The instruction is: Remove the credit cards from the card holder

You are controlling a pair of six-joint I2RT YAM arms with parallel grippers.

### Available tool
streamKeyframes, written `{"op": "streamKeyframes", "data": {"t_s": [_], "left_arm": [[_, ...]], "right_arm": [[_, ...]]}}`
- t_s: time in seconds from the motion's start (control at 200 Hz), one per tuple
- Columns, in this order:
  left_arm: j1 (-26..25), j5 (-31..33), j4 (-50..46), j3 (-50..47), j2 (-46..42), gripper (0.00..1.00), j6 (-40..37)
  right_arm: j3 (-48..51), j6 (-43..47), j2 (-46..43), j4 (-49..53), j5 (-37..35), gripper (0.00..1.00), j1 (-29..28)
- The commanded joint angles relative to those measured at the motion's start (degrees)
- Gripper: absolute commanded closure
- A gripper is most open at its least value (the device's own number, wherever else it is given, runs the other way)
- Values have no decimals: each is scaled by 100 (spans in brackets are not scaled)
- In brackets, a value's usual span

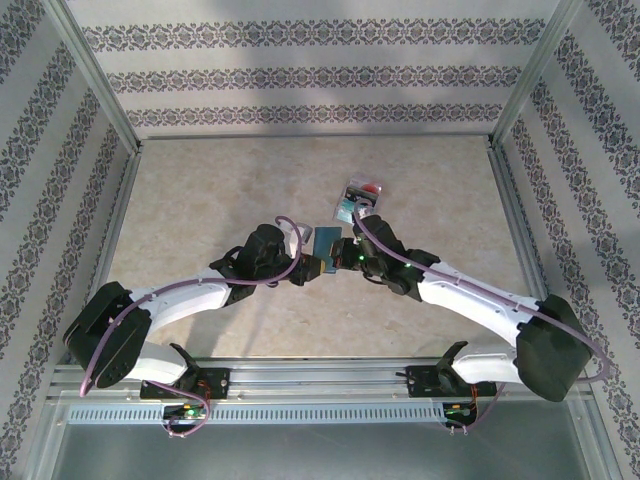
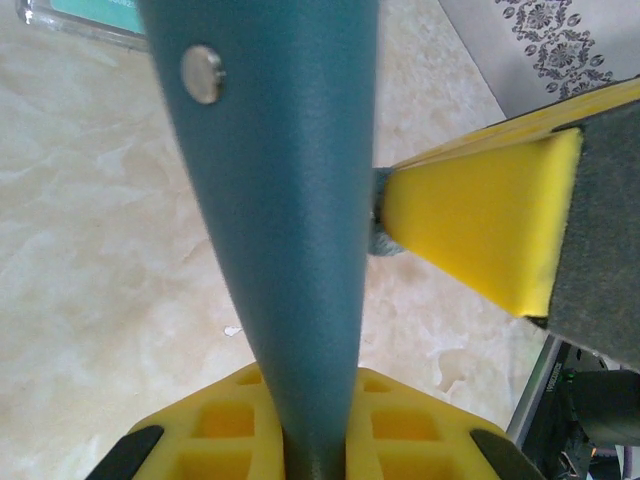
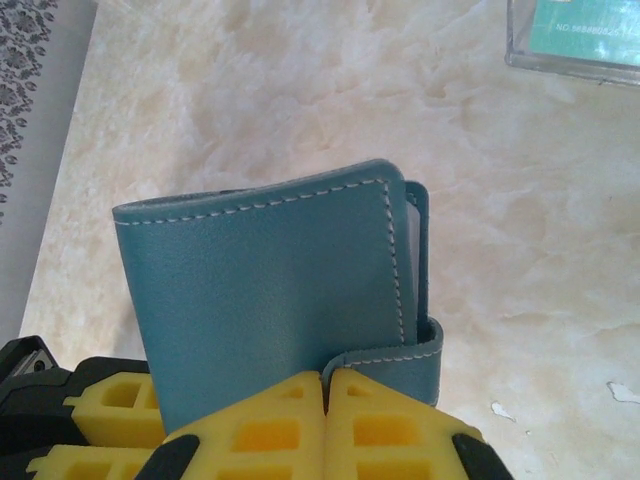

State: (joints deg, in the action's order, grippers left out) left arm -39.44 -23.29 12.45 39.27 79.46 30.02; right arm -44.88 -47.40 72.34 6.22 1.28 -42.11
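Right end effector (image 3: 325, 380) apparently pinches the card holder's (image 3: 260, 290) near edge.

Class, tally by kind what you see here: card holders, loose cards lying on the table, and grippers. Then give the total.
card holder: 1
loose cards: 0
grippers: 2 (left gripper, right gripper)
Total: 3

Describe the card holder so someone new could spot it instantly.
On the beige table, look mid-table where the left arm and right arm meet. The card holder is held there on edge: a flat slate-blue wallet with pale stitching. The clear plastic case just beyond it lies flat and has teal and red in it.
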Motion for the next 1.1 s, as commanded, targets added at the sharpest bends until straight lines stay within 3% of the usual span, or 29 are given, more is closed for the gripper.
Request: {"op": "streamKeyframes", "data": {"t_s": [0.0,0.355,0.69,1.094], "left_arm": [[-55,244,224,169,-145,100,-1],[-51,297,47,212,-242,100,-160],[-49,55,-207,249,-607,100,-532],[-46,112,-172,178,-788,100,-474]], "right_arm": [[159,133,-204,266,-199,100,149],[454,191,-544,304,-108,100,436],[983,699,-938,-533,1039,60,952],[1502,765,-1421,-1951,2049,37,1095]]}}
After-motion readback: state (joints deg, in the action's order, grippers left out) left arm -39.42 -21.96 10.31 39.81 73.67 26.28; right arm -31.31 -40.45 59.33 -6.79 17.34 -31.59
